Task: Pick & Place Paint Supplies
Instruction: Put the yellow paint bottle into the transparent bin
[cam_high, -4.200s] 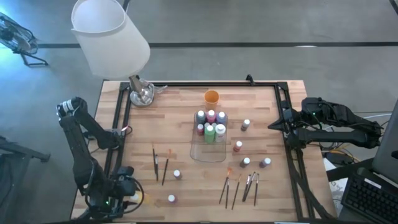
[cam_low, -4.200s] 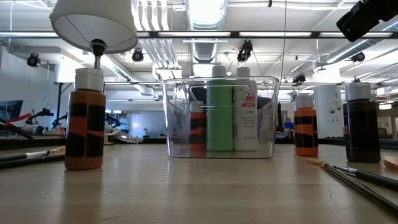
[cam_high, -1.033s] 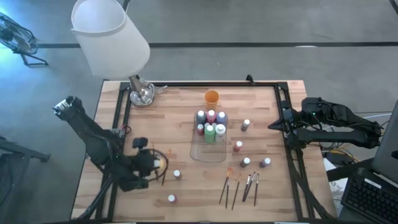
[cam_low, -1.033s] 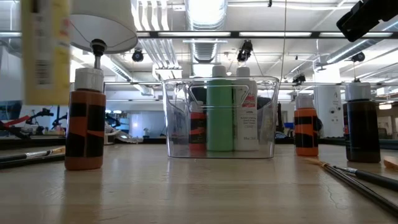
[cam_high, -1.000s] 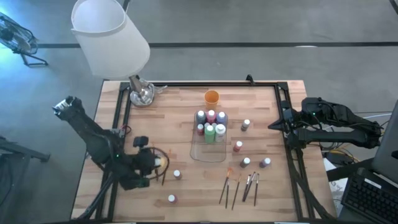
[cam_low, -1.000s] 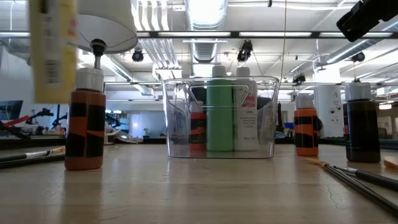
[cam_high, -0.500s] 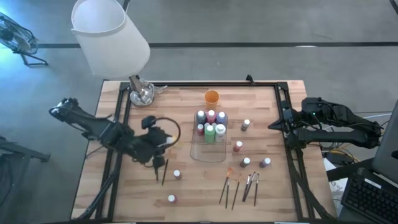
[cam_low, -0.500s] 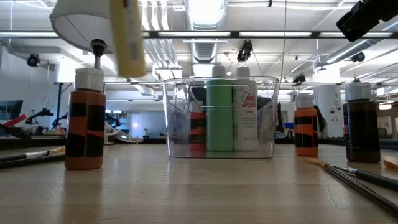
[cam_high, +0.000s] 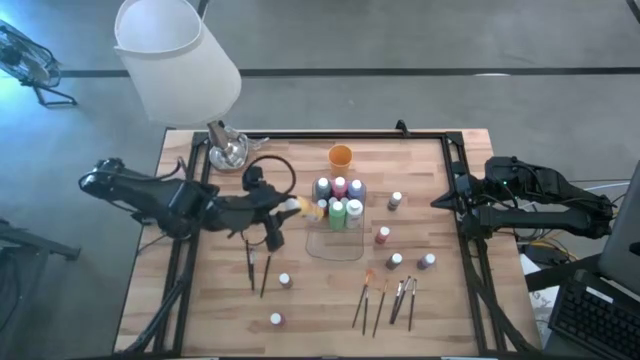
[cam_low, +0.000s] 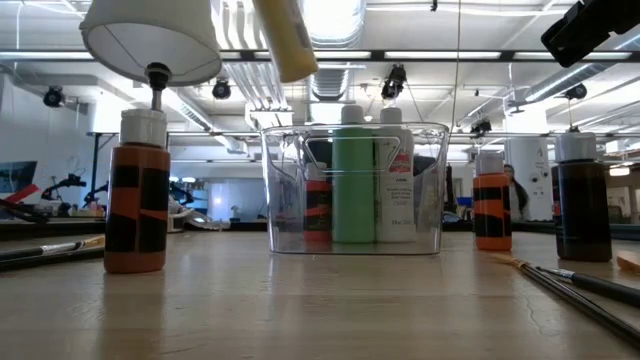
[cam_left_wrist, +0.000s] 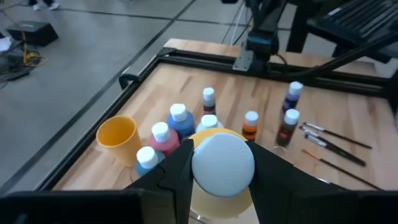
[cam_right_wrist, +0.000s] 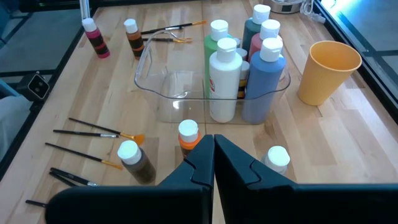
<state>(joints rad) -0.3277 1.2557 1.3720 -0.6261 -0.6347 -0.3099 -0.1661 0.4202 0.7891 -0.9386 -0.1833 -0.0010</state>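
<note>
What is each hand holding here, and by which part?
Left hand grips a yellow paint bottle around its body, just below the white cap. Right hand holds nothing.

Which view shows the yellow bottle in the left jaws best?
Left wrist view: the yellow bottle sits cap-on between the jaws. High view shows its cap and some of its body beside the clear tray. Low view shows its body tilted overhead. Right wrist view misses it.

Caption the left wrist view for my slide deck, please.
Left tool carries a yellow paint bottle toward the clear tray's bottles.
</note>
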